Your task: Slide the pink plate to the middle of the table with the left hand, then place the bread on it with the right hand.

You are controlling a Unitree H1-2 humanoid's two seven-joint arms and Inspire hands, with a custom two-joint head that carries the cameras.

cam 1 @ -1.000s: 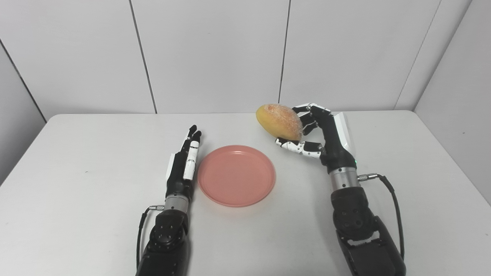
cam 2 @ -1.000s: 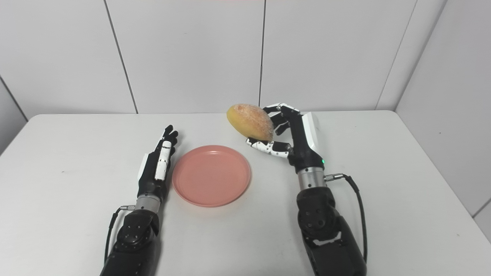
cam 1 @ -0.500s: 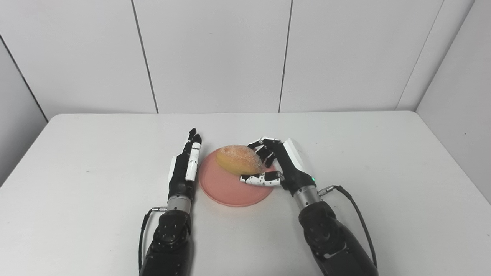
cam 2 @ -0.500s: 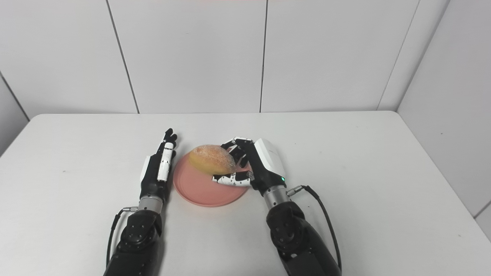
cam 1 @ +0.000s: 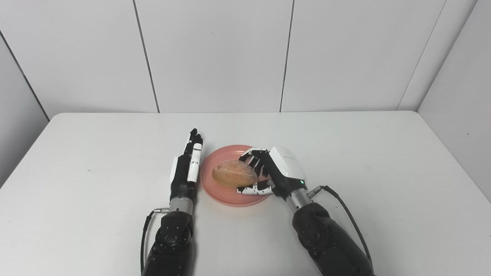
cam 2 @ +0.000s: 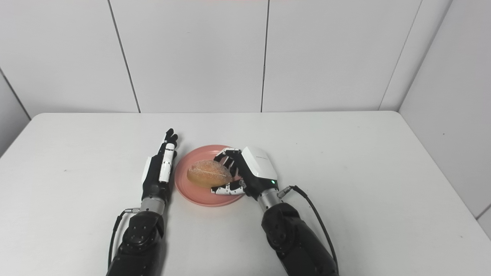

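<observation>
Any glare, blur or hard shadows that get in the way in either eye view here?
Left eye view: even, soft light, with only a faint shadow under the pink plate; the bread and right hand look sharp. Right eye view: equally sharp, no glare on the table; the left hand is crisp.

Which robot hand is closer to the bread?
The right robot hand. Its fingers are wrapped around the bread over the pink plate. The left robot hand is held edge-on and open beside the plate's left edge, not touching the bread.
</observation>
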